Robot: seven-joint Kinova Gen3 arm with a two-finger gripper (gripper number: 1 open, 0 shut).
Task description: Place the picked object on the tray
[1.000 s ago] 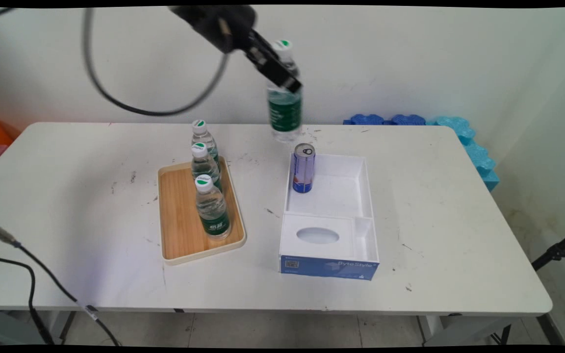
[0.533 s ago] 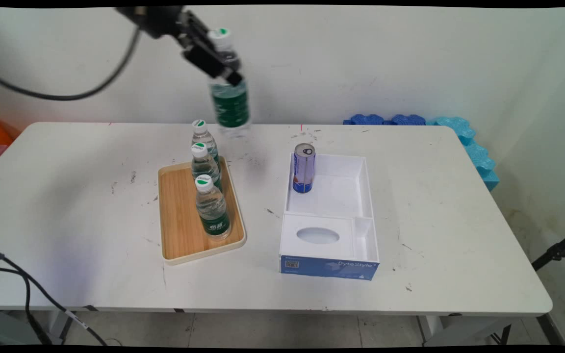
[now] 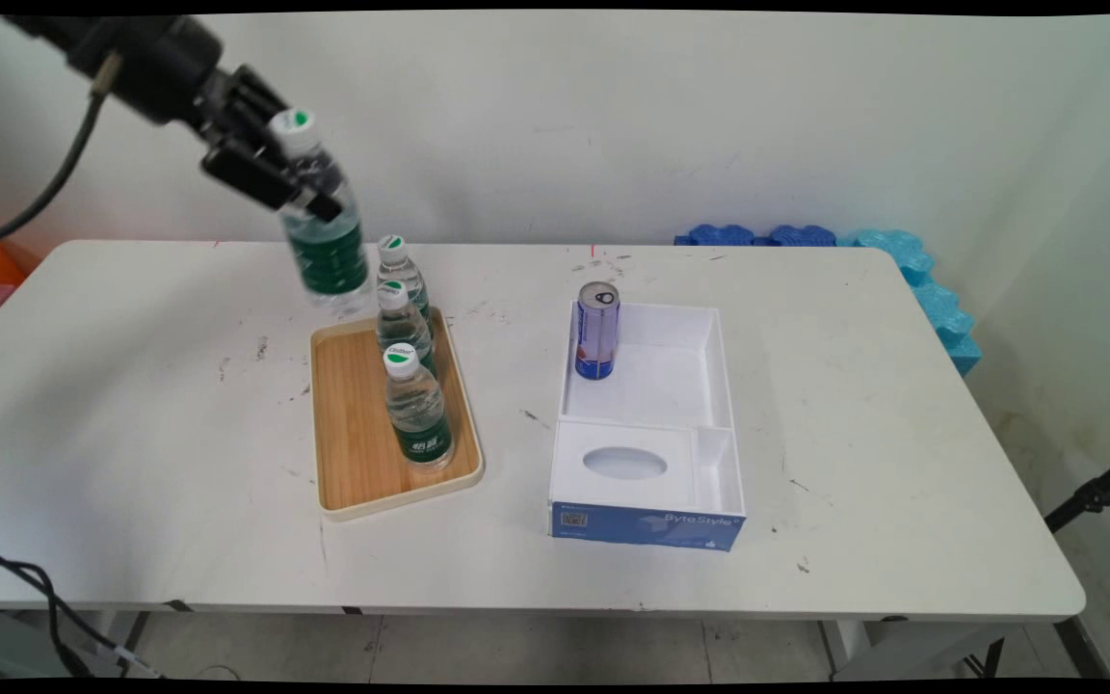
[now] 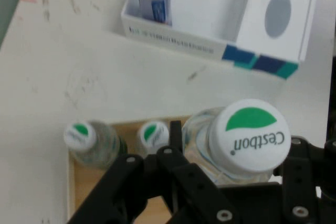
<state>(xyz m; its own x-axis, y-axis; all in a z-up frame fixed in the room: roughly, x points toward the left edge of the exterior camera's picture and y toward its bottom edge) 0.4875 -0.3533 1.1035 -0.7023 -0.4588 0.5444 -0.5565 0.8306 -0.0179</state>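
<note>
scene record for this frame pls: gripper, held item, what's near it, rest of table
gripper: gripper shut on held bottle, raised above the table's far left part
held: held bottle, green label, white cap, upright, off the table
nearest: wooden tray, just below and in front of the held bottle
on tray: three water bottles upright in a row along its right side
other: white box right of tray, blue can upright in its far compartment
surface: white table

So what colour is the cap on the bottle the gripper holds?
White with a green leaf mark on the held bottle's cap, clearest in the hand view.
</note>
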